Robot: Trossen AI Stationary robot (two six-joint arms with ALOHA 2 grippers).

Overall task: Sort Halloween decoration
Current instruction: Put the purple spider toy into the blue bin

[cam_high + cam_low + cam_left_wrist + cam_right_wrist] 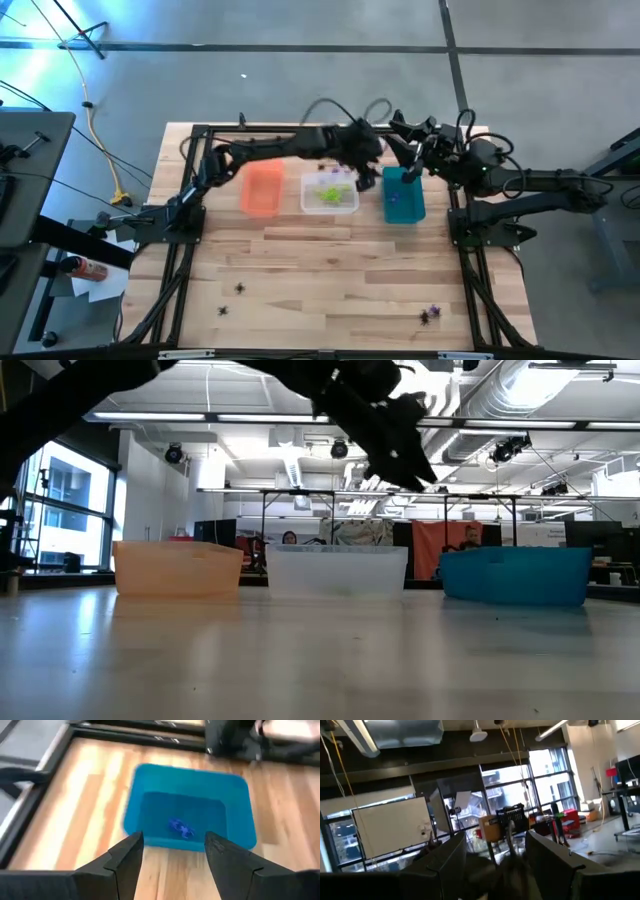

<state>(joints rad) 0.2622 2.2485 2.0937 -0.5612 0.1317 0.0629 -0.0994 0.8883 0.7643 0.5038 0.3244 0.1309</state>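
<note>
Three bins stand in a row at the table's far side: orange (262,188), clear (330,193) with lime green decorations (332,192) in it, and teal (403,193). One purple decoration (181,827) lies on the teal bin's floor. My left gripper (174,851) hangs open and empty above the table between the clear and teal bins (368,165), tipped down toward the teal bin. My right gripper (496,852) is raised behind the teal bin (408,140), open, pointing up into the room.
Loose decorations lie near the table's front edge: two black ones (240,288) (222,310) at the left, and a purple and black cluster (430,315) at the right. Black frame rails (185,260) run along both sides of the wooden table.
</note>
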